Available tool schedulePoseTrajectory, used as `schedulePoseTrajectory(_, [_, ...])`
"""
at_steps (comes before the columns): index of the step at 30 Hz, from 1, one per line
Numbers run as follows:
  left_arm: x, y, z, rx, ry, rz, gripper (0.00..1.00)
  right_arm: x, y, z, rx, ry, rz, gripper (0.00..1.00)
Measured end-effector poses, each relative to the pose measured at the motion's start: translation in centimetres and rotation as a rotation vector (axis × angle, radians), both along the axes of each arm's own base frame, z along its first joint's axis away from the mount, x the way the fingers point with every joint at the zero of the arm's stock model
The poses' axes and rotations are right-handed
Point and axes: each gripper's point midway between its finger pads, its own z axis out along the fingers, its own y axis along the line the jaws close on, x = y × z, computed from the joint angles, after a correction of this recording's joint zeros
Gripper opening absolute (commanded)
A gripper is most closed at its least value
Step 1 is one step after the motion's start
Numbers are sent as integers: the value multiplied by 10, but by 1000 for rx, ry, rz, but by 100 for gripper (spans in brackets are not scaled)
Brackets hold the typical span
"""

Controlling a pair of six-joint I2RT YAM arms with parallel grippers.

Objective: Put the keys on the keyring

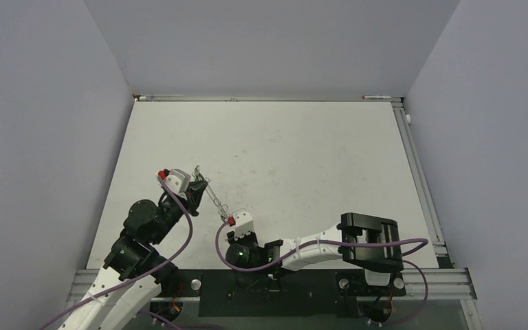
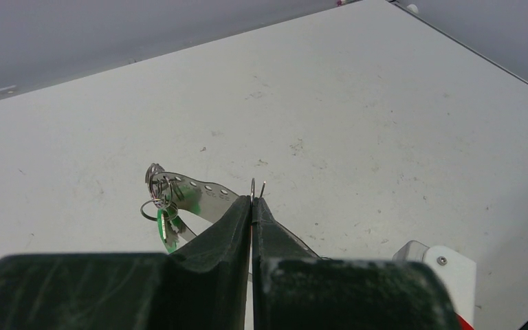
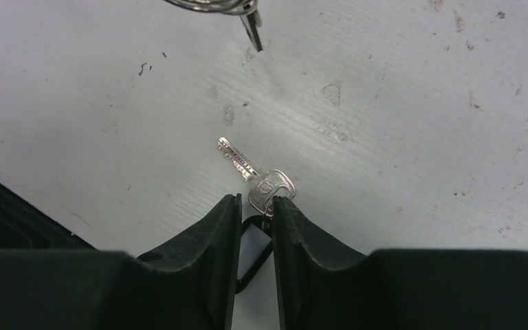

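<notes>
My left gripper (image 2: 252, 201) is shut on a thin wire keyring (image 2: 257, 187), whose two wire ends poke out above the fingertips. Beside it, a perforated metal strip (image 2: 199, 192) carries small rings and a green-tagged key (image 2: 167, 223). In the right wrist view a silver key (image 3: 258, 175) lies flat on the table. A black tag (image 3: 253, 249) attached to its head sits between my right gripper's fingers. My right gripper (image 3: 256, 201) is low over the table, its jaws a narrow gap apart around that tag. In the top view the two grippers (image 1: 196, 180) (image 1: 239, 221) are close together, with the strip (image 1: 214, 199) between them.
The white table (image 1: 302, 158) is scuffed and enclosed by grey walls on three sides. A bunch of rings with a key tip (image 3: 252, 31) hangs at the top edge of the right wrist view. The black block (image 1: 371, 244) at the near right is part of my right arm.
</notes>
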Motion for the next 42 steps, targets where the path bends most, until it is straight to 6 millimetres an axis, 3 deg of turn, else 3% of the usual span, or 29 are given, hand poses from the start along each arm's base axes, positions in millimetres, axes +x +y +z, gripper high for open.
schedulePoseTrajectory(13, [-2, 1, 0, 20, -15, -9, 0, -4, 2, -9, -41, -11, -1, 18])
schedulePoseTrajectory(31, [-3, 0, -1, 26, -12, -18, 0, -8, -6, -2, -110, -75, -13, 24])
schedulePoseTrajectory(42, [-3, -1, -1, 27, -11, -21, 0, -6, -9, -10, -145, -86, -17, 17])
